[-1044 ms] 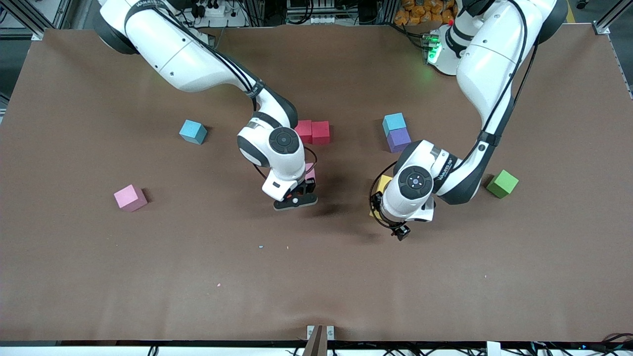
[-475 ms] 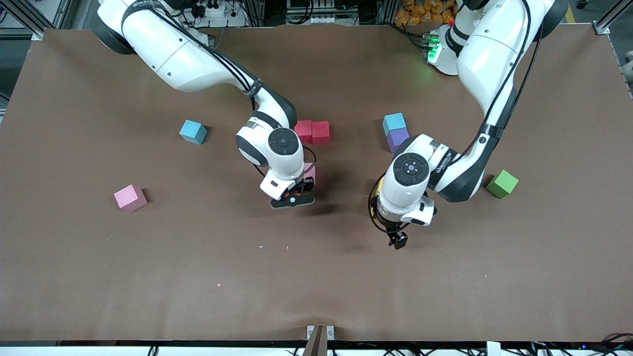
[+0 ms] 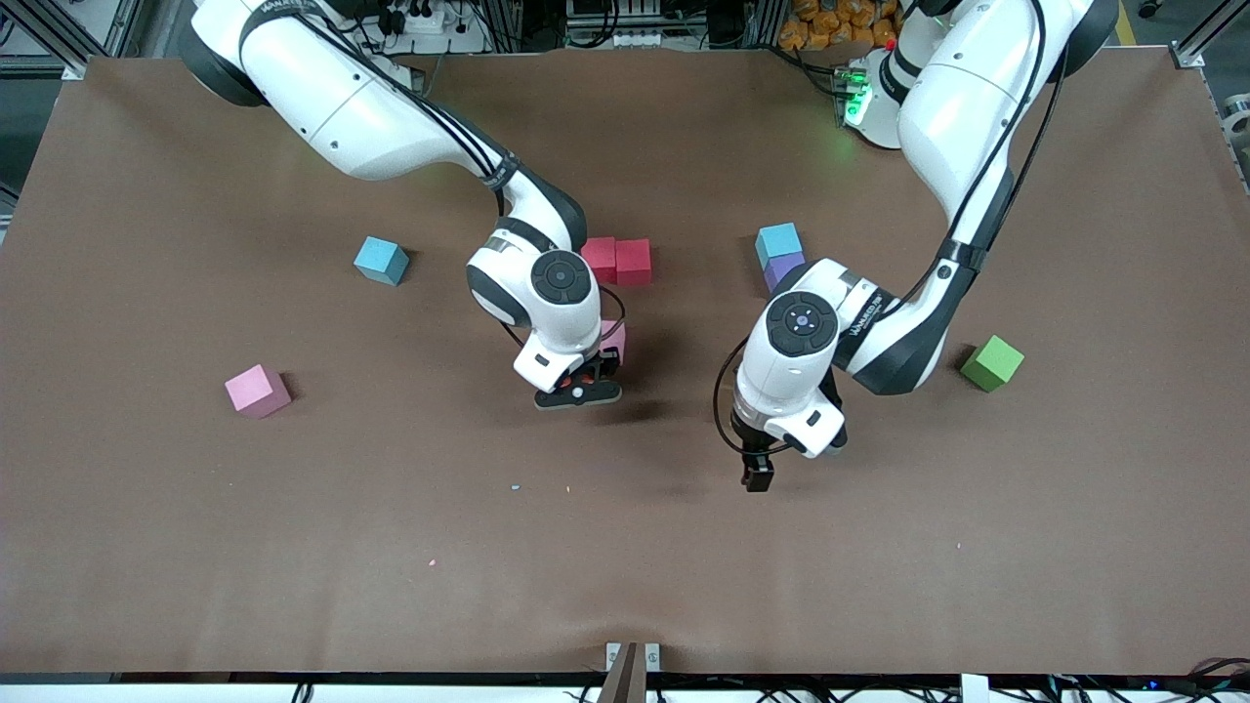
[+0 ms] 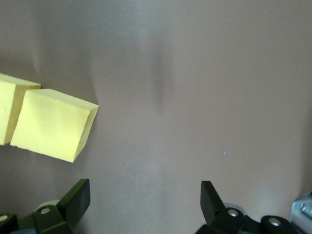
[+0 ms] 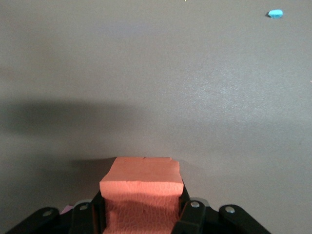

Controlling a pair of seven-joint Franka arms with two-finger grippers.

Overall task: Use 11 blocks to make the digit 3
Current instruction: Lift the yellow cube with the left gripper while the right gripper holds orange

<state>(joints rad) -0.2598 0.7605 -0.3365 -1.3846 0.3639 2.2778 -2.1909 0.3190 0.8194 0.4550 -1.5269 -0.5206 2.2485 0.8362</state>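
Right gripper [image 5: 141, 214] clamps orange block [image 5: 142, 187], level.

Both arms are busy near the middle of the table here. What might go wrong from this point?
1. The right gripper is shut on an orange block, squeezing the foam; beside the pink block, it may nudge that on setting down.
2. The left gripper hangs open over bare table with two yellow blocks off to one side; closing here would catch nothing.
3. The left arm hides most of the purple block from the front view.
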